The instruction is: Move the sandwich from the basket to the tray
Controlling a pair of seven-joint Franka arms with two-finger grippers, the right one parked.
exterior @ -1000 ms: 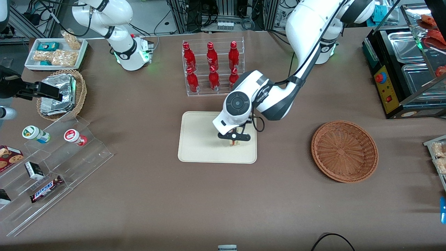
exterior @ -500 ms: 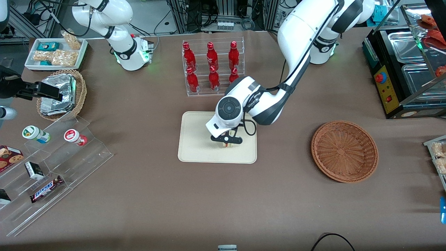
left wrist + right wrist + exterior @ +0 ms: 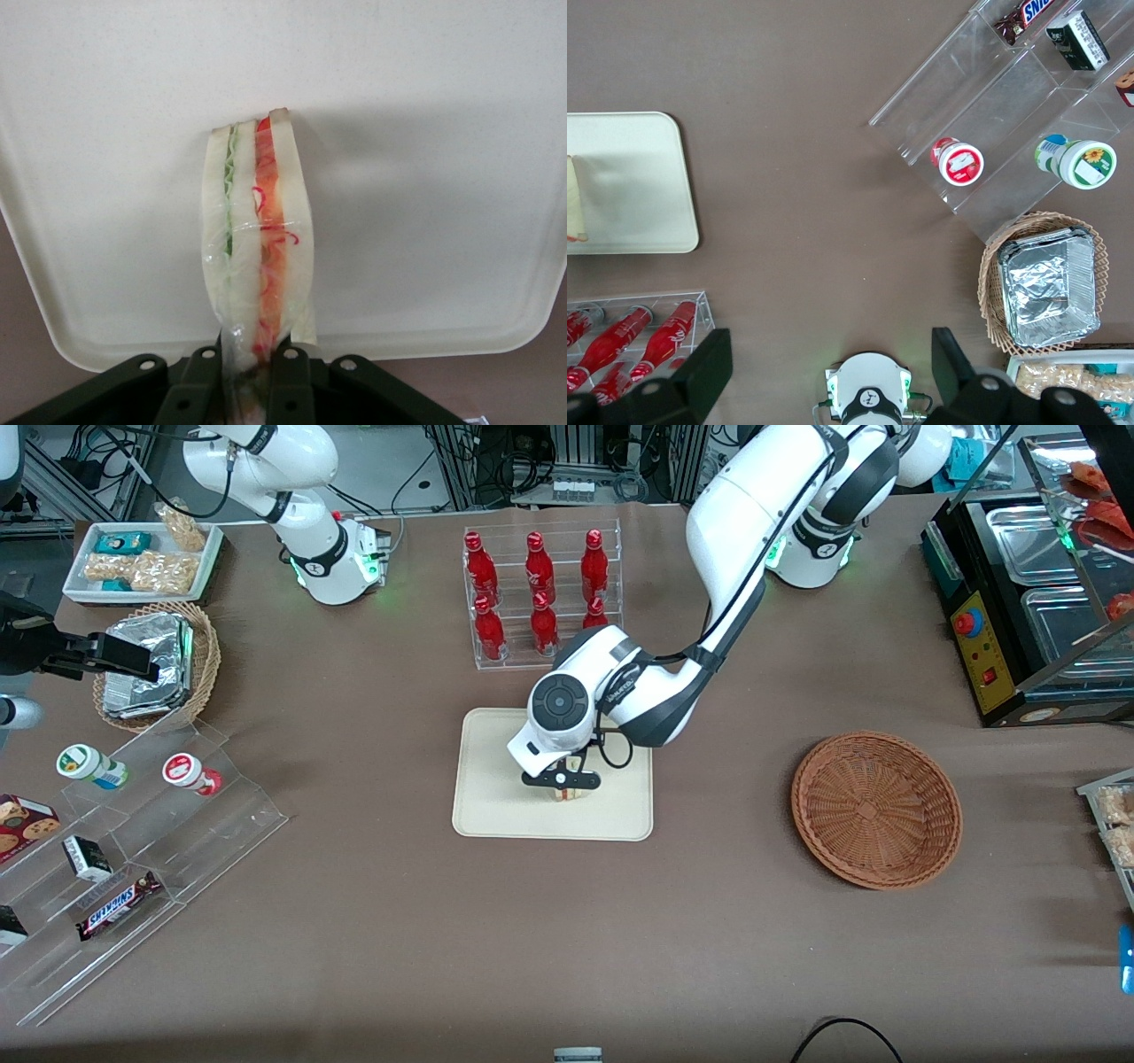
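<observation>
Closest to the front camera, toward the parked arm's end of the table, a clear stepped display stand (image 3: 133,850) carries a Snickers bar (image 3: 117,905) on a low step and two small lidded cups (image 3: 91,766) higher up. A little farther in, at the middle of the table, sits the tray (image 3: 496,797), flat on the brown tabletop (image 3: 567,948). The gripper (image 3: 560,781) hangs over the tray with its fingers (image 3: 199,376) clamped onto one end of the sandwich (image 3: 259,243), which is wrapped in clear film and shows a green layer beside an orange-red one between the white bread. The sandwich hangs over the tray's cream surface; I cannot tell whether its free end touches the tray. Well off toward the working arm's end lies the basket (image 3: 875,809), with nothing in it. Farther from the camera than the tray, just past its rim, a clear rack (image 3: 542,598) holds six red bottles (image 3: 537,567) in two rows. Toward the parked arm's end, a smaller tan wicker basket (image 3: 202,664) holds foil-wrapped packs (image 3: 146,666), and farther still a small white snack tray (image 3: 142,562) carries bagged snacks.
</observation>
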